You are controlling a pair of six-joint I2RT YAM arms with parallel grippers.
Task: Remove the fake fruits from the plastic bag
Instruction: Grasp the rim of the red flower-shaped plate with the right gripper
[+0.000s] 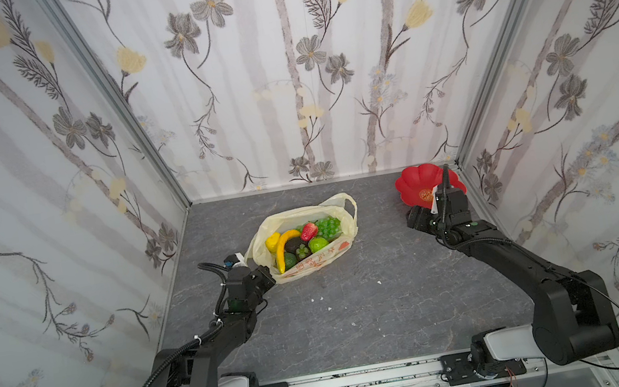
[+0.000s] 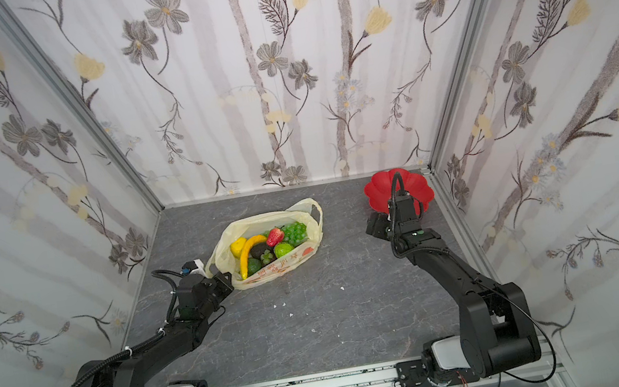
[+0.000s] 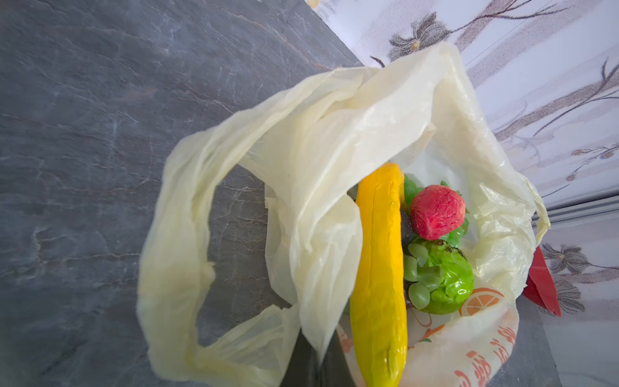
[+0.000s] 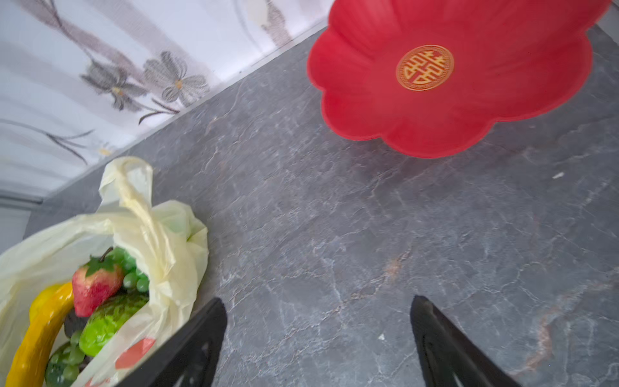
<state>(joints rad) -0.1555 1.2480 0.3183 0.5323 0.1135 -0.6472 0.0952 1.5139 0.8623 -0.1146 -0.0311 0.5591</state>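
Note:
The plastic bag (image 1: pixel 313 266) lies open on the grey table, left of centre in both top views. The fake fruits sit inside it: a yellow banana (image 1: pixel 285 247), a red strawberry (image 1: pixel 308 231), green grapes (image 1: pixel 329 226), a bumpy green custard apple (image 3: pixel 442 278) and darker fruits underneath. My left gripper (image 3: pixel 315 351) is shut on a fold of the bag's rim at its near-left end, next to a loop handle (image 3: pixel 174 254). My right gripper (image 4: pixel 318 301) stands open and empty over bare table, between the bag (image 4: pixel 160 241) and the plate.
A red flower-shaped plate (image 1: pixel 415 182) with nothing on it sits in the back right corner, just behind my right wrist; its bare inside (image 4: pixel 368 100) shows at the upper right of the right wrist view. Floral walls close in three sides. A few white crumbs (image 1: pixel 329 308) dot the table.

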